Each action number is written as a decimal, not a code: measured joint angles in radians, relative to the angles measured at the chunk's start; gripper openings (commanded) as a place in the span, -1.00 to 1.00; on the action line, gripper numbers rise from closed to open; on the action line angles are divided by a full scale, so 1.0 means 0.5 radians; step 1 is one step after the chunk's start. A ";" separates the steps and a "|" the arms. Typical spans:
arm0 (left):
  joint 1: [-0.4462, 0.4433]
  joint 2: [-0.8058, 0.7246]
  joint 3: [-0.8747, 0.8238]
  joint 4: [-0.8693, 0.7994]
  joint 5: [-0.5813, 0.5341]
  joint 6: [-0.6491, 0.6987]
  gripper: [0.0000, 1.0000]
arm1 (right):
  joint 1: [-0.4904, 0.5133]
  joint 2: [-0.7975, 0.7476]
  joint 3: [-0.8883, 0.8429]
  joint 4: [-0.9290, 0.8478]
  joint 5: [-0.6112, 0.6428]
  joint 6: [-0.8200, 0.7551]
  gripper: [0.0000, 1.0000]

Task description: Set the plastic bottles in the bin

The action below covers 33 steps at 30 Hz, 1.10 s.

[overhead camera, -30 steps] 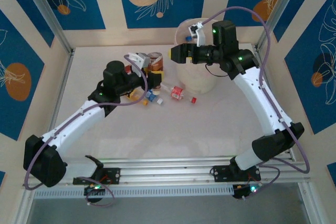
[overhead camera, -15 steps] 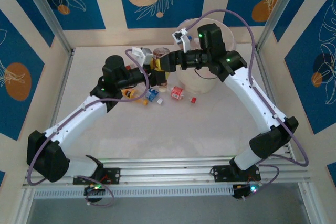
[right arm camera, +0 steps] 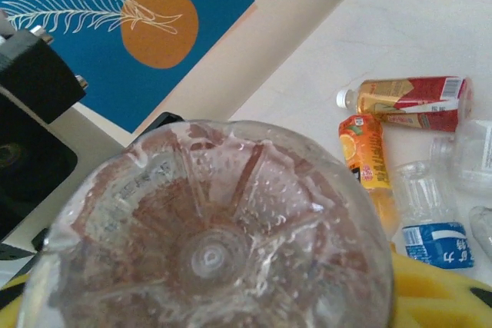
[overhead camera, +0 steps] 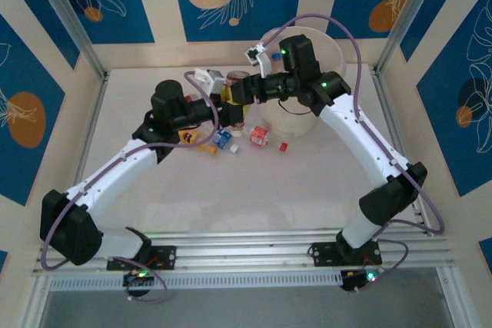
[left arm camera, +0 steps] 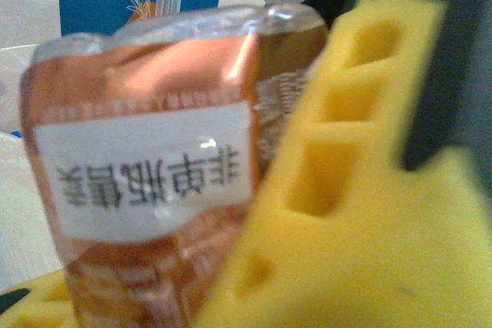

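Note:
A bottle with a copper-brown label [overhead camera: 237, 110] hangs above the table, left of the bin [overhead camera: 290, 122]. My left gripper [overhead camera: 224, 110] reaches it from the left. In the left wrist view the label [left arm camera: 146, 167] sits close beside a yellow pad [left arm camera: 346, 213]; whether those fingers still press on it is unclear. My right gripper [overhead camera: 241, 93] comes from the bin side, shut round the bottle's clear base [right arm camera: 207, 251], with a yellow pad [right arm camera: 434, 289] at its rim. Several bottles lie below: red-labelled [right arm camera: 415, 101], orange-labelled [right arm camera: 365, 151], blue-labelled [right arm camera: 430, 224].
The loose bottles [overhead camera: 260, 135] and a red cap [overhead camera: 283, 146] lie in a cluster at the foot of the bin. Metal frame posts [overhead camera: 69, 21] and patterned walls ring the table. Both arms meet over the cluster.
My right gripper swung left from over the bin to the raised bottle and narrowed round its base. The left arm lifted the bottle slightly toward it.

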<state>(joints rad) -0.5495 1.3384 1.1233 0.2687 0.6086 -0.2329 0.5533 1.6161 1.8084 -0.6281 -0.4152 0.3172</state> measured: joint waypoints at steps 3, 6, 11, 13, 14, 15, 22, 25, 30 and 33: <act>-0.018 -0.005 0.007 0.010 0.021 -0.005 0.99 | 0.000 0.001 0.008 0.014 0.061 -0.024 -0.13; -0.028 -0.012 0.008 0.007 0.005 -0.001 0.99 | 0.001 0.000 0.027 -0.009 0.118 -0.035 -0.13; -0.048 -0.072 0.009 0.016 -0.024 0.015 0.99 | 0.019 0.000 0.162 -0.127 0.204 -0.072 -0.14; -0.058 -0.111 0.009 0.018 -0.057 0.018 0.99 | 0.031 0.000 0.232 -0.168 0.230 -0.095 -0.14; -0.061 -0.134 0.008 0.017 -0.091 0.023 0.99 | 0.034 0.000 0.264 -0.181 0.256 -0.106 -0.15; -0.059 -0.166 -0.004 -0.007 -0.154 0.024 0.99 | 0.028 -0.002 0.292 -0.182 0.337 -0.115 -0.17; -0.035 -0.430 -0.122 -0.145 -0.395 0.047 0.99 | -0.306 0.026 0.554 -0.047 0.915 -0.169 -0.17; -0.035 -0.478 -0.135 -0.172 -0.455 0.061 0.99 | -0.318 0.047 0.618 -0.023 0.967 -0.190 -0.18; -0.035 -0.493 -0.152 -0.219 -0.526 0.067 0.99 | -0.315 0.075 0.626 0.039 1.056 -0.275 -0.18; -0.035 -0.493 -0.159 -0.256 -0.560 0.068 0.99 | -0.315 0.101 0.596 0.172 1.128 -0.345 -0.18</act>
<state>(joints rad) -0.5671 1.0920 1.0439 0.1406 0.3286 -0.1989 0.3958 1.6669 2.1063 -0.5419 0.1490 0.1448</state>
